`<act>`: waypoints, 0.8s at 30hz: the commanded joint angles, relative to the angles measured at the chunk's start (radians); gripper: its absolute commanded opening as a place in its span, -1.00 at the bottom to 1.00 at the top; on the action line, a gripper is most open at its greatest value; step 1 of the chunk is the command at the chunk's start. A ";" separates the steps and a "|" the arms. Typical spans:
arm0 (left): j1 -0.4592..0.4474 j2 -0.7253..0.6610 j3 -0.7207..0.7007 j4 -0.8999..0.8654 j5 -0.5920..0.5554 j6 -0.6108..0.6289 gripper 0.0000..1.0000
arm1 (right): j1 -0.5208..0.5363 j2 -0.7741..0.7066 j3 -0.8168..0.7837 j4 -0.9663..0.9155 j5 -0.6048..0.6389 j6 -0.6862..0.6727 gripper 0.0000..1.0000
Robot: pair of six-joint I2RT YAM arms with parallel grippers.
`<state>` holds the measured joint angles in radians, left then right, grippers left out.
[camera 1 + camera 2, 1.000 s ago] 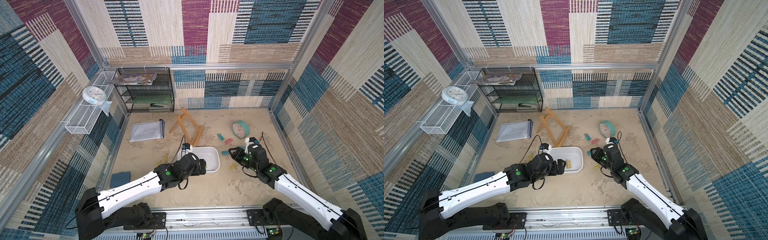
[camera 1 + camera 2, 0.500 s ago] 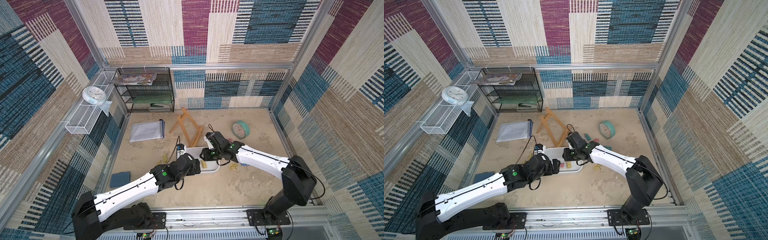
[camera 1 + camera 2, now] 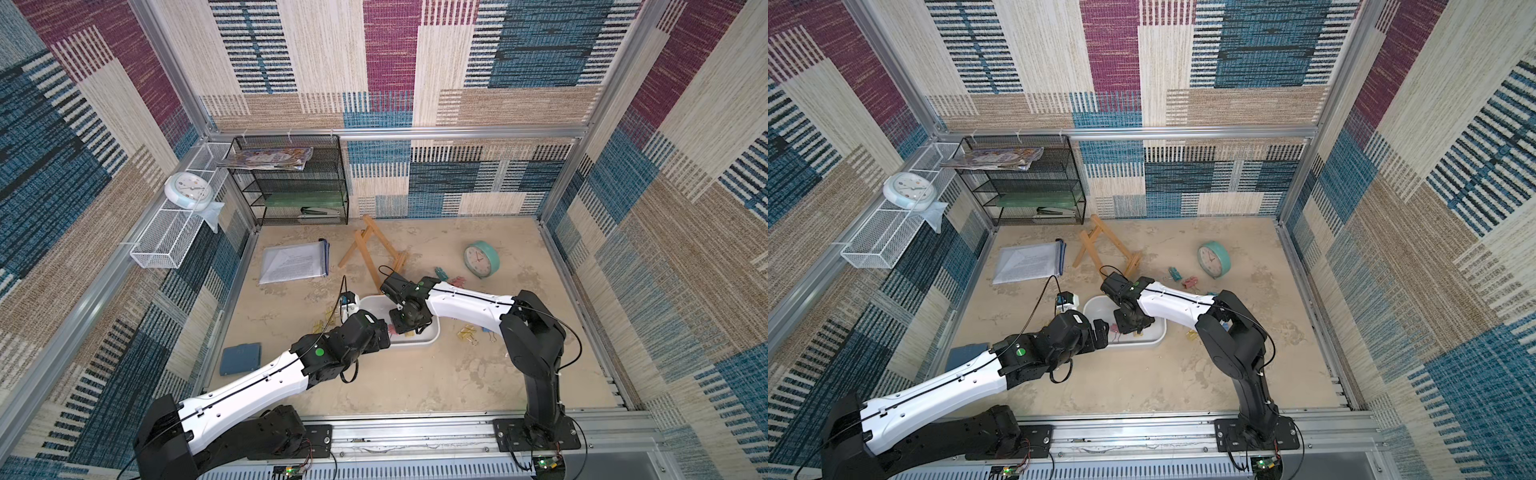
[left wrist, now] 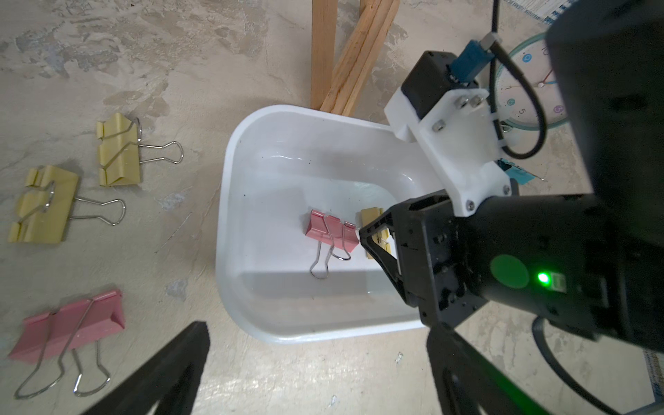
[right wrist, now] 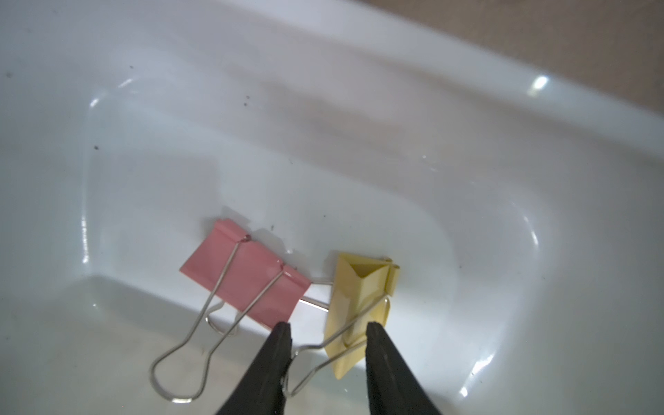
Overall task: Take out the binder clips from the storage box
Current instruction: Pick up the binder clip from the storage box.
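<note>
Whether right end effector [image 5: 327,328] grips yellow clip [image 5: 359,287] is unclear; left end effector [image 4: 318,325] gapes.

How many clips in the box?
2. Pink clip lies on the box floor; yellow clip right beside it, straddled by the right claw. The claw may hide more.

Woven patchwork walls [image 3: 390,62] in blue, maroon and beige close in three sides, held by a silver metal frame [image 3: 457,132]. The surface [image 3: 415,386] is mottled beige, like worn stone. A black mesh shelf rack [image 3: 299,187] stands in its far left corner. A white wire basket [image 3: 166,241] hangs along the left wall, with a white clock [image 3: 187,192] resting on it. The light is bright and even.
</note>
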<state>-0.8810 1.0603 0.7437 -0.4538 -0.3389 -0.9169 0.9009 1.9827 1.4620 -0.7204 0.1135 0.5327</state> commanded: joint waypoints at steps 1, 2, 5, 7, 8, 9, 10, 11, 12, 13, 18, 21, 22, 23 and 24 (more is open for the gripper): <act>0.004 0.001 -0.002 0.009 -0.003 -0.007 0.97 | 0.002 0.001 0.010 -0.035 0.032 0.000 -0.45; 0.005 0.002 -0.003 0.009 -0.002 -0.009 0.98 | 0.001 -0.003 0.010 -0.035 0.037 0.001 -0.49; 0.006 0.001 -0.008 0.014 0.001 -0.011 0.98 | 0.001 -0.009 0.009 -0.034 0.052 0.003 -0.55; 0.007 0.001 -0.010 0.018 0.002 -0.015 0.98 | 0.001 -0.012 0.011 -0.037 0.063 0.004 -0.62; 0.007 0.001 -0.010 0.023 0.002 -0.016 0.98 | 0.002 -0.015 0.011 -0.038 0.070 0.004 -0.68; 0.008 0.001 -0.010 0.025 0.004 -0.016 0.98 | 0.001 -0.016 0.012 -0.039 0.077 0.004 -0.71; 0.008 0.001 -0.009 0.030 0.006 -0.019 0.98 | 0.000 -0.018 0.012 -0.042 0.087 0.005 -0.76; 0.009 0.004 -0.010 0.035 0.009 -0.020 0.98 | 0.001 -0.019 0.009 -0.045 0.097 0.009 -0.79; 0.010 0.005 -0.010 0.039 0.012 -0.019 0.97 | 0.001 -0.024 0.008 -0.043 0.103 0.011 -0.81; 0.010 0.009 -0.008 0.042 0.017 -0.019 0.97 | 0.002 -0.028 0.004 -0.041 0.107 0.011 -0.83; 0.011 0.028 0.001 0.041 0.033 -0.019 0.98 | 0.001 -0.036 0.001 -0.045 0.143 0.009 -0.91; 0.013 0.035 0.005 0.037 0.040 -0.024 0.98 | 0.002 -0.034 0.010 -0.057 0.172 0.011 -0.92; 0.013 0.036 0.005 0.039 0.042 -0.025 0.98 | 0.001 -0.036 0.011 -0.055 0.177 0.012 -0.94; 0.012 0.036 0.004 0.040 0.043 -0.028 0.98 | 0.001 -0.042 0.005 -0.047 0.177 0.007 -0.95; 0.011 0.036 0.003 0.043 0.043 -0.028 0.98 | 0.001 -0.049 0.002 -0.036 0.177 0.003 -0.98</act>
<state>-0.8703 1.0943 0.7414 -0.4191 -0.3038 -0.9401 0.9016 1.9545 1.4647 -0.7593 0.2584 0.5358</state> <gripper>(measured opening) 0.988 0.074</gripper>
